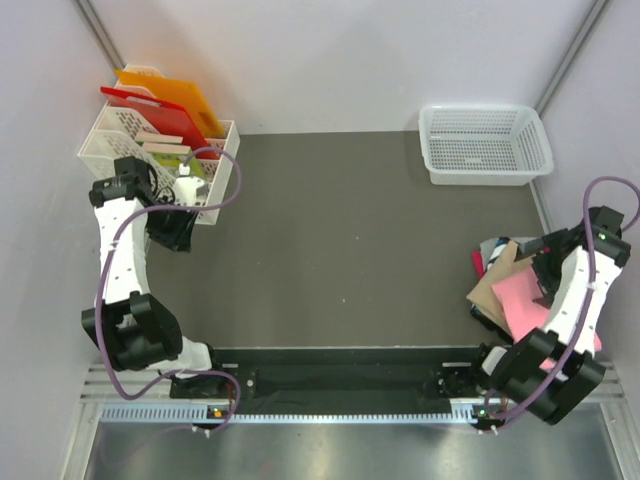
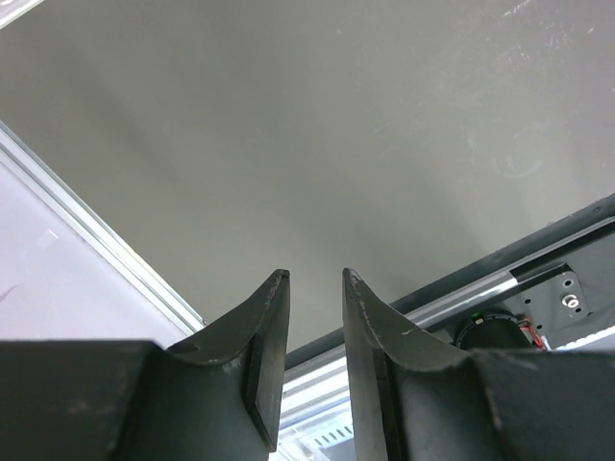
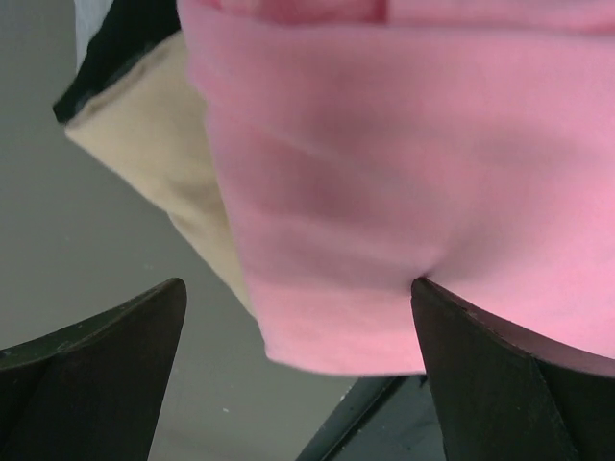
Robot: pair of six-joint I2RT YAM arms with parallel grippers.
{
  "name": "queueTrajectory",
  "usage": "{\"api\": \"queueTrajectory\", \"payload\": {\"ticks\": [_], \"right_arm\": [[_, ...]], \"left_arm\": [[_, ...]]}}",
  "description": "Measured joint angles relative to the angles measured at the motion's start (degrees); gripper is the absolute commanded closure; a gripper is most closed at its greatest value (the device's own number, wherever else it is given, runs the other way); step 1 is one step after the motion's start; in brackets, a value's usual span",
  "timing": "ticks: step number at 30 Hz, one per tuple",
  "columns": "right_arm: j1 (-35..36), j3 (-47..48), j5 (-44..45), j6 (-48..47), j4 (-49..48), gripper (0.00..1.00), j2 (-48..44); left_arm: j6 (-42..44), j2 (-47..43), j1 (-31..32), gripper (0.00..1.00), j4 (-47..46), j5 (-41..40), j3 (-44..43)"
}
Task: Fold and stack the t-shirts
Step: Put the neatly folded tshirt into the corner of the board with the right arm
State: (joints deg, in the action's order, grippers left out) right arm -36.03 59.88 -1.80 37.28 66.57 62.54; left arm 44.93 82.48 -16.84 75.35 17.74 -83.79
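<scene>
We see the t-shirts piled at the right edge of the surface, towards its near corner. The salmon-pink t-shirt lies on top as a flat folded rectangle, overlapping the tan t-shirt, with the dark and red shirts showing from beneath it. The right pincer hangs well above the pink shirt's edge with its jaws spread wide. Cloth lies below the gap between them, and neither finger touches the fold; nothing is clamped. The left pincer is far off at the left edge beside the white basket of boards; its jaws stand narrowly apart with nothing between them. We judge that the stacking step is in hand, with pink set on tan. If so, the next move calls for lifting the right arm straight clear. The empty mesh basket sits at the far right corner.
</scene>
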Motion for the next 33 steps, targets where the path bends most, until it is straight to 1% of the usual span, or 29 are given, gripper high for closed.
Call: {"api": "queueTrajectory", "payload": {"ticks": [3,6,9,12,15,18,21,23,24,25,27,29,33], "right_arm": [[2.08,-0.22,1.31,0.52,-4.09,0.0,5.31],[6.34,-0.22,3.5,0.33,-6.25,0.0,11.3],[11.26,0.92,5.73,-0.66,-6.43,0.0,16.35],[15.63,5.66,6.75,-1.46,-4.68,0.0,18.95],[19.06,15.52,5.99,-1.77,-2.99,0.0,19.5],[22.12,28.41,4.04,-2.25,-2.69,0.0,19.61],[25.73,41.92,0.07,-3.23,-2.71,0.0,19.5],[28.17,47.58,-2.6,-4.11,-2.69,0.0,18.99],[29.73,49.46,-3.69,-4.61,-2.78,0.0,18.47],[31.15,50.1,-4.74,-5.03,-3.1,0.0,17.66],[33.55,49.24,-6.47,-5.77,-3.23,0.0,15.8],[35.93,45.29,-7.39,-6.36,-4.59,0.0,13.11],[38.93,38.49,-8.24,-7.61,-4.74,0.0,10.62]], "left_arm": [[-0.63,0.81,0.0,0.66,0.44,-0.04,-1.22],[-1.53,1.57,0.0,0.66,0.59,-0.07,-1.75],[-2.4,1.86,0.02,0.66,0.98,-0.22,-1.75],[-3.32,1.86,0.0,0.65,1.29,-0.24,-1.81],[-4.44,1.86,0.0,0.64,1.64,-0.15,-2.56],[-5.66,1.86,0.0,0.62,1.79,0.22,-4.31],[-6.91,1.86,0.0,0.6,1.79,0.94,-6.25],[-7.78,1.86,0.0,0.55,1.81,1.46,-7.1],[-8.11,1.86,0.0,0.5,1.81,1.81,-7.45],[-8.63,1.86,0.0,0.42,1.84,2.23,-7.87],[-9.49,1.9,0.0,0.36,1.86,2.75,-8.66],[-10.82,1.92,0.0,0.32,1.81,3.28,-9.27],[-12.57,1.92,0.0,0.29,1.86,3.93,-9.42]]}}
